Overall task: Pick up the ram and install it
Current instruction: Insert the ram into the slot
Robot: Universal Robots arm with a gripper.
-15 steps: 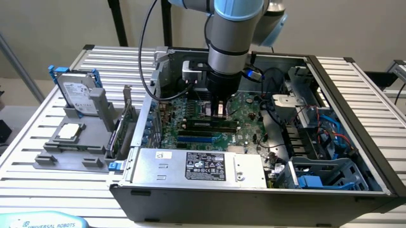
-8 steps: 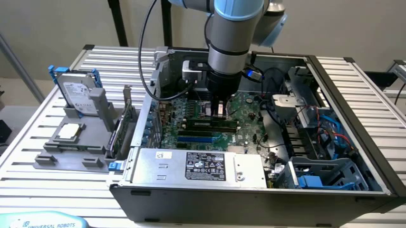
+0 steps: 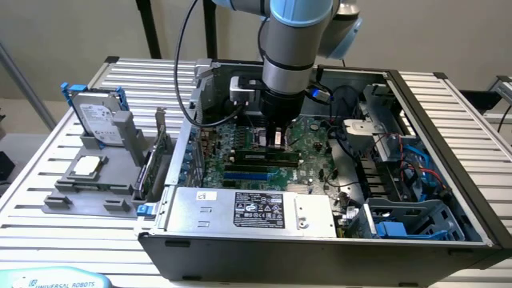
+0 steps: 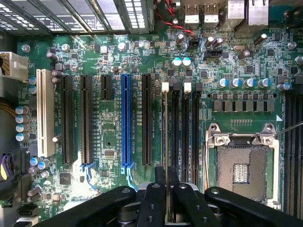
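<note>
We see the black fingers [image 4: 166, 189] pinched on the thin green ram stick [image 4: 165, 142], held edge-on over a black memory slot [image 4: 164, 127] at nine o'clock of the silver processor socket [image 4: 241, 163]. If it tilts, we judge it could jam beside the slot.

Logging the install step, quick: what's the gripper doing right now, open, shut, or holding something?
Gripper: shut on the ram, held edge-on over the motherboard's memory slots.
</note>
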